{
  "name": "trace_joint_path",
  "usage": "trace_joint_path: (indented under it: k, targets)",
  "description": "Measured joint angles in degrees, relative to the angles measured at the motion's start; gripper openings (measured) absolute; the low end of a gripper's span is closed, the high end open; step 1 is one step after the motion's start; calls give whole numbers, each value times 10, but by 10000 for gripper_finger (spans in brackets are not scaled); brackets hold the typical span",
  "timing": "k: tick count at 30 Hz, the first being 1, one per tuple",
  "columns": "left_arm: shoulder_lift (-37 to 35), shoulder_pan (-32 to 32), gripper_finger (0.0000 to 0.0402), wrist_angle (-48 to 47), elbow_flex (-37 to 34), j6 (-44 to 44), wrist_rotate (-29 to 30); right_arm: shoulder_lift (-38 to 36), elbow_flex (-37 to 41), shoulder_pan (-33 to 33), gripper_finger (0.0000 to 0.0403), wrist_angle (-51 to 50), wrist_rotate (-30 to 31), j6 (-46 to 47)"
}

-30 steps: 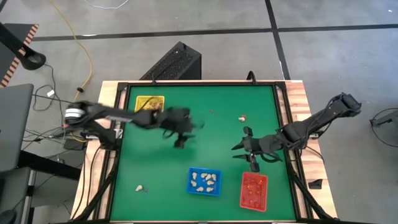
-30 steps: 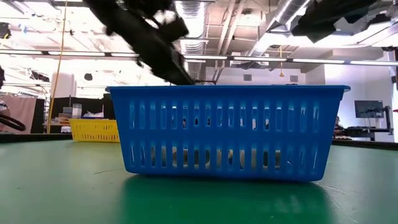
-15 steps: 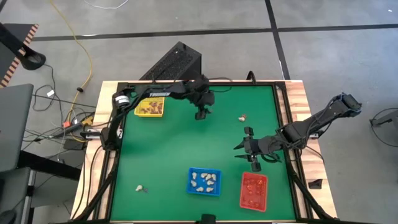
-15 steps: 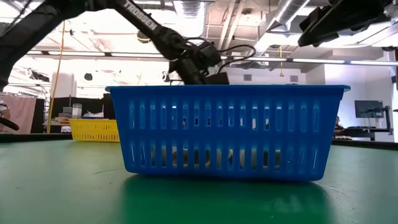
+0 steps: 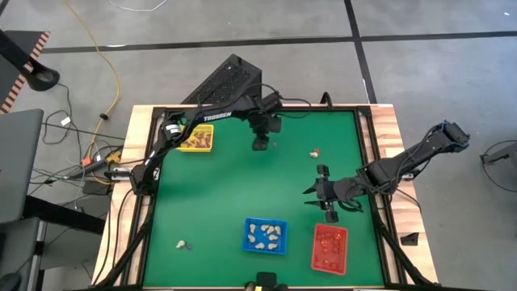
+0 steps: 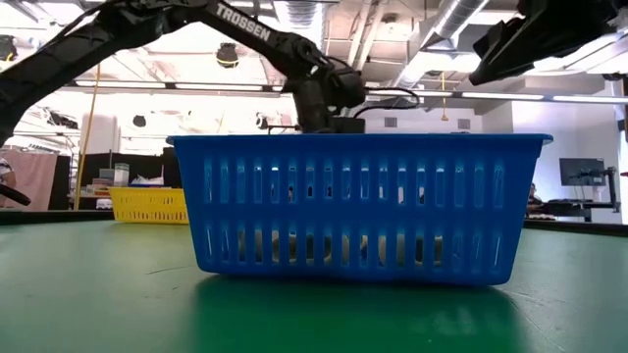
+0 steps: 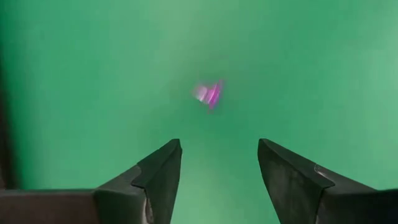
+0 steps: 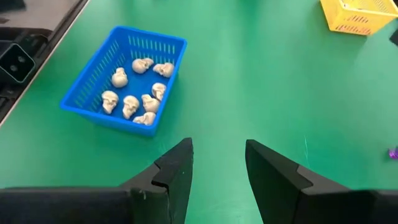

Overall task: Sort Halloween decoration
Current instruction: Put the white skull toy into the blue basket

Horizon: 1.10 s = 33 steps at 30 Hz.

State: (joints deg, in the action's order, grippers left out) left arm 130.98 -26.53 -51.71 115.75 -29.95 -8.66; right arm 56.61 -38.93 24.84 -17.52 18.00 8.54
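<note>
My left gripper (image 5: 261, 146) is open and hovers over the far middle of the green table. In the left wrist view a tiny purple trinket (image 7: 209, 94) lies on the mat just ahead of the open gripper (image 7: 217, 147), untouched. My right gripper (image 5: 312, 194) waits open above the right side of the table, also seen in the right wrist view (image 8: 217, 144). Cream skull trinkets fill the blue tray (image 8: 86, 107). One whitish trinket (image 5: 315, 152) lies loose far right, another (image 5: 182, 243) near left.
The yellow tray (image 5: 195, 128) with dark trinkets sits at the far left. The blue tray (image 5: 266, 249) and the red tray (image 5: 329, 262) with orange pieces stand near the near edge. In the low view the blue tray (image 6: 358, 206) fills the foreground. A black box stands beyond the far edge.
My left arm has swung from the left middle of the table toward the far edge and the right, and now hangs over the purple trinket. The right arm has kept still.
</note>
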Motion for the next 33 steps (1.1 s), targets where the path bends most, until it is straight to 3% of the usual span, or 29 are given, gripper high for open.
trace_joint_path:
  k: [3,5,8,10,14,18,22,25,29,31,33]
  targets:
    - [-3,4,203,-111,13,14,70,1,0,-3,177,0,1,6]
    - [-7,4,203,-215,13,64,82,1,0,-2,177,-1,2,10]
    - [-11,4,203,-364,4,168,47,1,0,-1,177,-1,1,13]
    - [-29,15,203,-385,-39,215,22,1,0,-1,177,-3,1,20]
    - [-121,66,203,-333,-189,258,10,1,0,6,177,-5,1,22]
    - [-261,133,203,-297,-376,342,12,1,3,20,177,-2,1,21]
    - [-436,227,203,-215,-556,494,-16,1,23,26,177,2,1,8]
    - [-547,326,203,-124,-671,648,-70,1,34,13,177,10,1,6]
    - [-628,479,203,42,-779,824,-125,1,34,-12,177,30,1,4]
    - [-641,546,203,110,-803,868,-118,1,34,-24,177,42,0,-1]
    - [-642,597,203,165,-807,891,-71,1,34,-38,177,48,-1,-10]
